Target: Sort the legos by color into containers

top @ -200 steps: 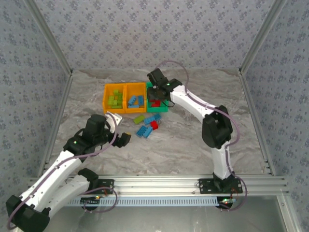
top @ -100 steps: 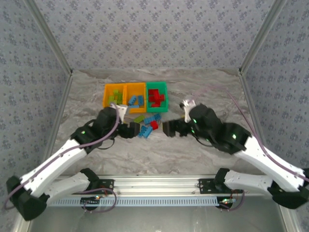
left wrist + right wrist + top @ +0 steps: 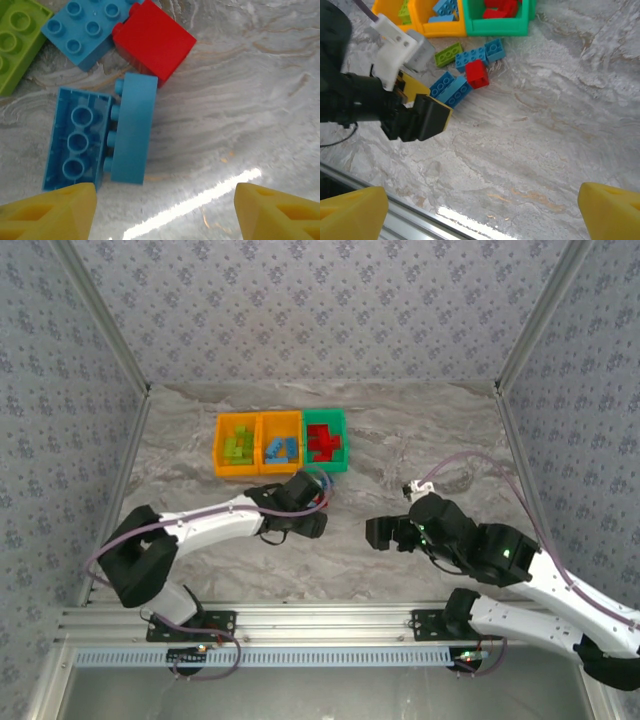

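\- where do the two blue legos [image 3: 131, 127] lie from us?
\- on the worktop [image 3: 250, 100], just ahead of our left claw [image 3: 165, 210], nearer one finger, long axis pointing away. our jaws gape empty; the right claw [image 3: 380, 532], spread wide too, sits well apart.

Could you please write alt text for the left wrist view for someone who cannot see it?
Two light blue bricks lie tipped over side by side on a marbled table, just beyond two spread yellow fingers. Past them sit a red brick, a third blue brick and a green brick.
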